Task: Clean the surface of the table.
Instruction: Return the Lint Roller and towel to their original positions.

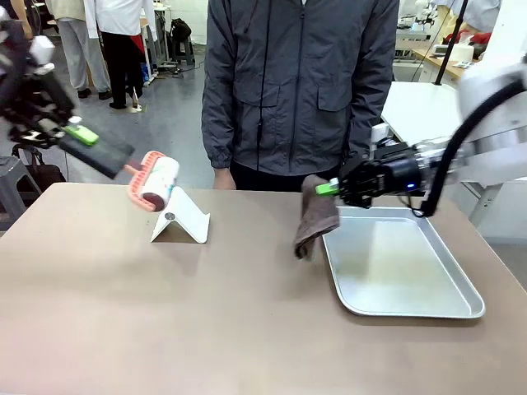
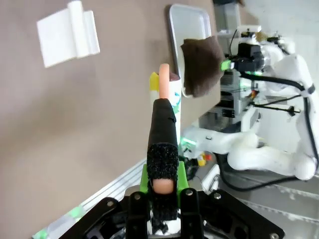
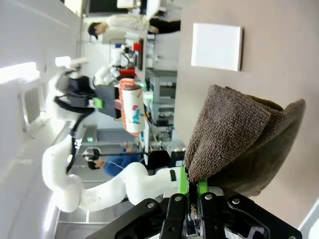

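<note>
The brownish-tan counter (image 1: 165, 313) spans the whole near field of the front view, with a person in a grey zip jacket (image 1: 300, 82) standing at its far edge. On the counter's right half lies a shiny rectangular metal tray (image 1: 403, 306), and left of centre stands a small white folded stand (image 1: 181, 224) shaped like a tent.

The left gripper (image 1: 78, 132) hangs above the counter's far left corner, its jaws clenched on the black handle of a lint roller (image 1: 152, 183). The roller's pink-framed white drum hangs in the air just above the white stand, apart from it. In the left wrist view the handle (image 2: 163, 149) runs straight out from between the green pads, with the pink frame and the white drum at its far end, and the counter (image 2: 75, 149) lies below it.

The right gripper (image 1: 329, 188) reaches in from the right, above the tray's far left corner. Its jaws are clamped on the top edge of a brown terry cloth (image 1: 315, 218), which hangs down in folds — its lower end is in the air above the counter, just left of the tray's rim. The right wrist view shows the cloth (image 3: 239, 139) pinched between the green pads, and beyond it the white stand (image 3: 217, 46) on the counter (image 3: 279, 50), with the left arm holding the roller (image 3: 131, 108) farther off.
</note>
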Controlling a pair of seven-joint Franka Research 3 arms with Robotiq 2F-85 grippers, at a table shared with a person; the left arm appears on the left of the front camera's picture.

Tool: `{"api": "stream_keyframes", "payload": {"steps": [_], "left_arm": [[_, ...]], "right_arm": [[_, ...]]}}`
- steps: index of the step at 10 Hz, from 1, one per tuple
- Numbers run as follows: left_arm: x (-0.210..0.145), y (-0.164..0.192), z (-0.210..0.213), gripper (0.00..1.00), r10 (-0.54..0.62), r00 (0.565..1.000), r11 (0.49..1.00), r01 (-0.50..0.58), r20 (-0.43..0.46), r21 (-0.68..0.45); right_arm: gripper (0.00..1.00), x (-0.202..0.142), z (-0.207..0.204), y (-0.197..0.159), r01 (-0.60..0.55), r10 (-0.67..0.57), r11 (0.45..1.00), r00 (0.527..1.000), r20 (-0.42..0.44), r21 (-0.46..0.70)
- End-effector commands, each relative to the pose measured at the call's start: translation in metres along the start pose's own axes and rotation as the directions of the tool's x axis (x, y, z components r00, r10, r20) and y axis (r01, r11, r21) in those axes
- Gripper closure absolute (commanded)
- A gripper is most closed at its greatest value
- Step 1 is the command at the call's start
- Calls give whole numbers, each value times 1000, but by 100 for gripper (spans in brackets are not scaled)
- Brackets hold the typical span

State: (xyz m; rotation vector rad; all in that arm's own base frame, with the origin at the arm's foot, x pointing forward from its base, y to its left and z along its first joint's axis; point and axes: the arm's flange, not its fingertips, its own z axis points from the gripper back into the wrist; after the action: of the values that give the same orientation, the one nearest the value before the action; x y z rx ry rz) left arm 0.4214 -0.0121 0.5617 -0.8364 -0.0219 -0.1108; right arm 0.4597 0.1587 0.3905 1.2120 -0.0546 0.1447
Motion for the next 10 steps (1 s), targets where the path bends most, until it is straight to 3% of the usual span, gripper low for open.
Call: {"api": "stream_keyframes", "payload": {"steps": [1,3,6,8,10], "left_arm": [[18,-19,-22,78,11,1000,989,-7,-24,147],[41,-39,-57,78,34,999,963,-43,37,266],[69,-45,-92,78,122,983,942,-157,135,296],[86,-44,-111,78,162,980,935,-189,114,298],[103,-35,-123,78,198,977,930,-211,75,300]], "right_arm": [[93,26,-28,-11,33,-39,995,997,-60,-97],[93,36,-52,-30,37,-47,977,998,-44,-212],[93,37,-51,-50,55,-70,961,996,-48,-272],[93,34,-50,-61,61,-81,951,995,-52,-304],[93,31,-50,-60,35,-50,966,997,-51,-257]]}}
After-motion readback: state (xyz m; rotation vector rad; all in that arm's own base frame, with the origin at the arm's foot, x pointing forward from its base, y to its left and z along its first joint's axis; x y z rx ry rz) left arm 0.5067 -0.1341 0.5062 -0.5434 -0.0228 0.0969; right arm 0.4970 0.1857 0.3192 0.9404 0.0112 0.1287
